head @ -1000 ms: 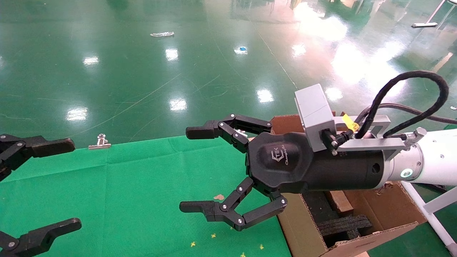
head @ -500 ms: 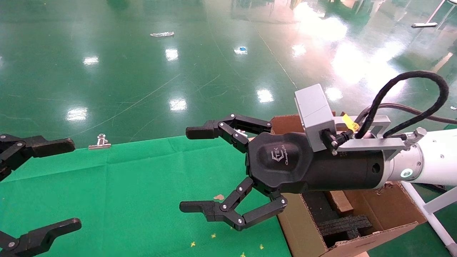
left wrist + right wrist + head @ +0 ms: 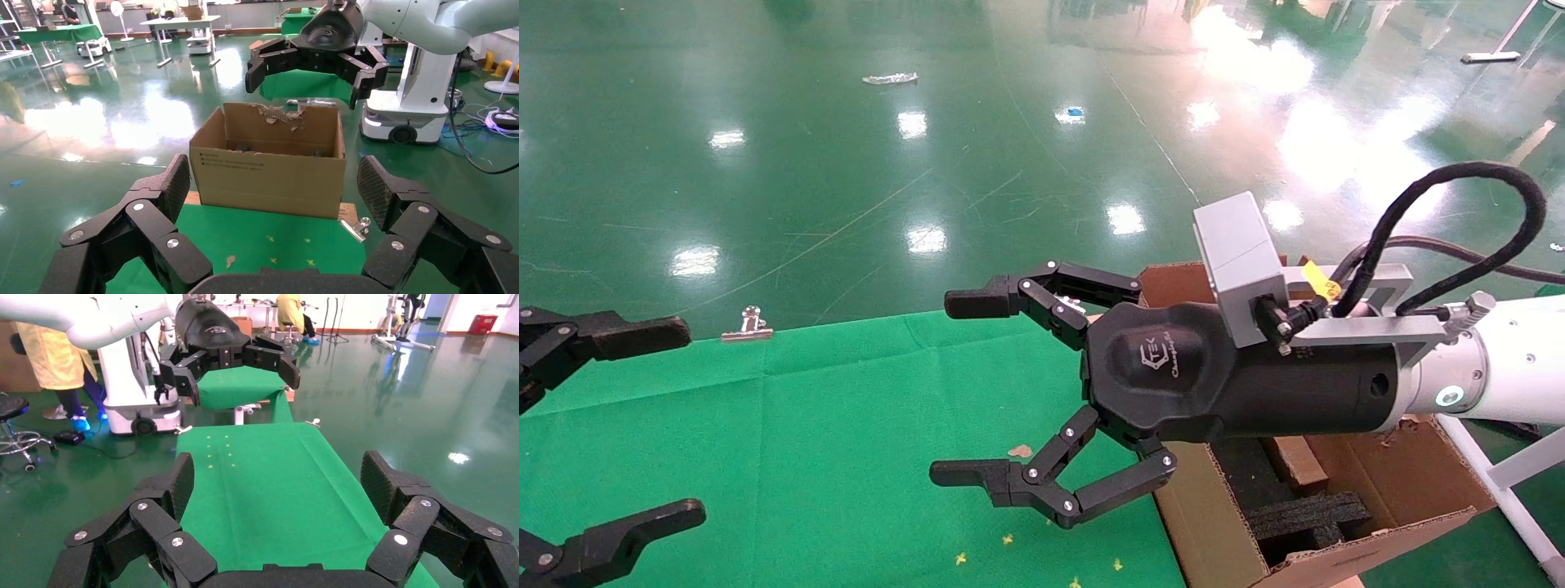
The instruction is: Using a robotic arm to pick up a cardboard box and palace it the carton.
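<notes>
Green cloth bare between both hands, right hand wide open, empty, beside carton edge, left hand open, empty.

Carton right of the table — small box inside.

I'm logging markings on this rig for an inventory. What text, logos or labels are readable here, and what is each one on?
"TEK", with a hexagon logo: on the black body of the right gripper; the script line beneath it is too small to read.
Printed lines on the carton wall: too small to read.
Yellow tag by the cable: no readable text.
</notes>
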Robot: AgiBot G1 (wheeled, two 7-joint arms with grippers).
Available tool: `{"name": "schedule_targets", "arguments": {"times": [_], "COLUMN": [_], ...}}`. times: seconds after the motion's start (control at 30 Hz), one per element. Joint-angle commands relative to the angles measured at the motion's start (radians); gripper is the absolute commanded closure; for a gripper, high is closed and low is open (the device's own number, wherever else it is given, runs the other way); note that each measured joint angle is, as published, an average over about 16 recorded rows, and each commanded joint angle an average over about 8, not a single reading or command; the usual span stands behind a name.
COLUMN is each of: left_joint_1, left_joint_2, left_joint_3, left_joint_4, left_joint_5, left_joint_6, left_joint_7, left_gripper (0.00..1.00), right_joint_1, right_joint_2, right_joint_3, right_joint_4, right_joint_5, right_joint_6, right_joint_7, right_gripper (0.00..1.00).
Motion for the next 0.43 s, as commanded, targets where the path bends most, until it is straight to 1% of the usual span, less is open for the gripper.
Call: {"name": "schedule_targets", "arguments": {"times": [0.03,0.43], "left_joint_1": [0.0,0.0], "left_joint_2": [0.0,0.0], "left_joint_3": [0.0,0.0], "left_joint_4": [0.0,0.0], "left_joint_5": [0.0,0.0], "left_joint_6": [0.0,0.0], "left_joint_7": [0.0,0.0], "left_gripper": [0.0,0.0], "right_joint_1": [0.0,0.0], "right_joint_2": [0.0,0.0], "right_joint_3": [0.0,0.0], "right_joint_4": [0.0,0.0], "right_joint_5": [0.0,0.0], "right_joint_6": [0.0,0.0], "right_joint_7": [0.0,0.0], "right_gripper": [0.0,0.0]}}
